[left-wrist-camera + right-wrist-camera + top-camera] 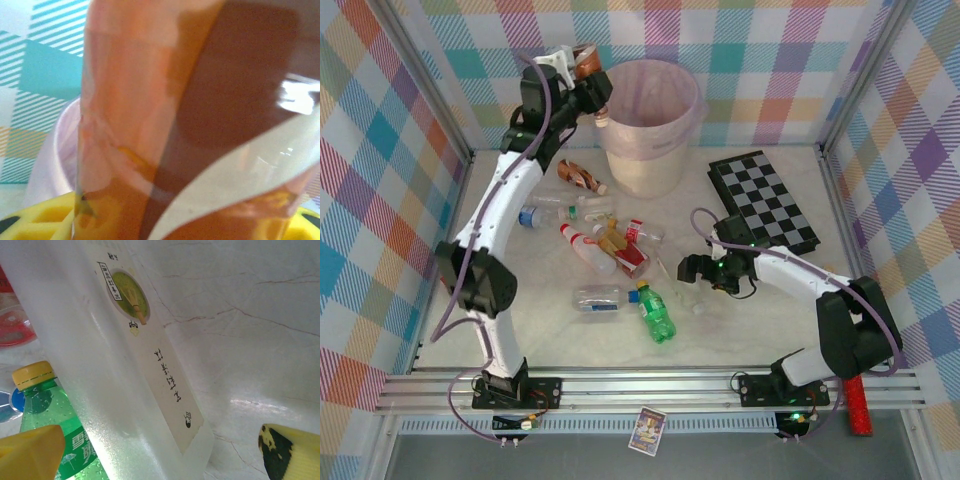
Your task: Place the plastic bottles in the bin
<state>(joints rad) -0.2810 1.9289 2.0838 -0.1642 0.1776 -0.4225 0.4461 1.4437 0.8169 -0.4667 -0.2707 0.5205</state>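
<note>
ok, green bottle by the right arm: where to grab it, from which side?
Probably mid-body of the green bottle, from above, jaws across its width: it lies flat, yellow cap at its far end, so the round sides are exposed.

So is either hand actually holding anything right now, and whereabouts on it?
The left hand grips a brown-orange bottle around its labelled body. The right hand is open, holding nothing.
</note>
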